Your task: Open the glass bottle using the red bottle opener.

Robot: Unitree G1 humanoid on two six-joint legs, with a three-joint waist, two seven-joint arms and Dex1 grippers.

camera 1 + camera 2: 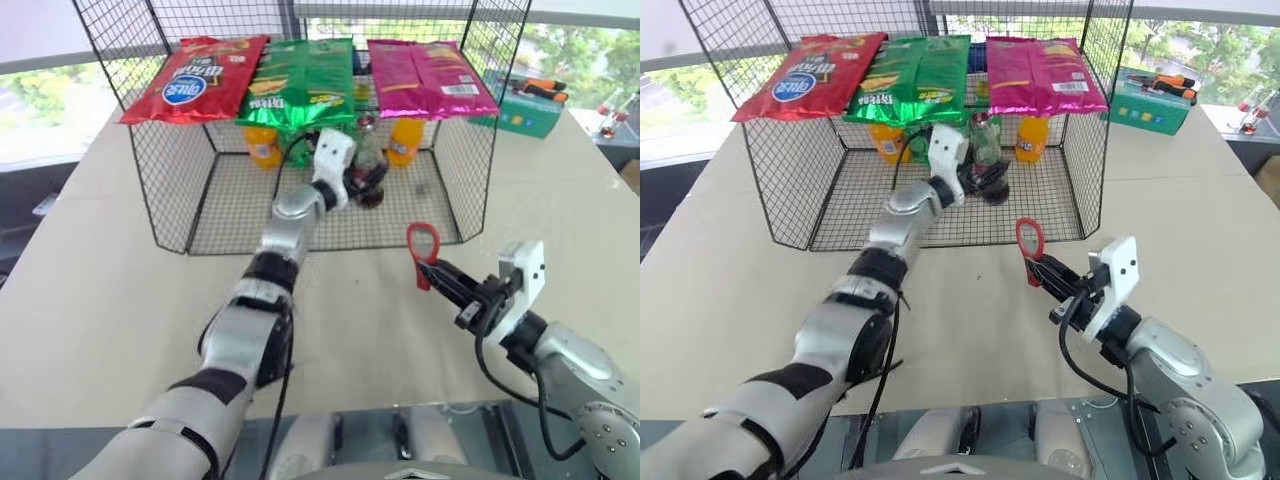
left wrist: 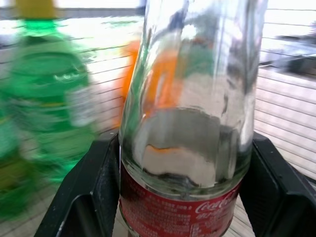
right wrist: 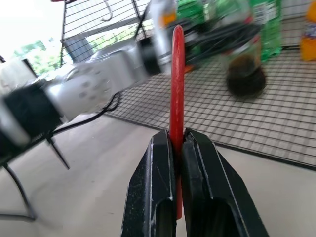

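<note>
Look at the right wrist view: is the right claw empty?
No, the right claw is shut on the red bottle opener, which stands up between its fingers.

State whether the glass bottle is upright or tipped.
Upright: the glass bottle rises straight between the left gripper's jaws, standing in the wire cage.

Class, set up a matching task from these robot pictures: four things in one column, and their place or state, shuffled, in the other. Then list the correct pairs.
Things:
1. red bottle opener
2. glass bottle
3. green chip bag
4. teal box

Place or state:
A. lying on top of the wire cage
B. on the table, outside the cage, on the robot's right
C. pinched upright in the right gripper
D. inside the cage, between the left gripper's fingers

Pairs: 1-C, 2-D, 3-A, 4-B
</note>
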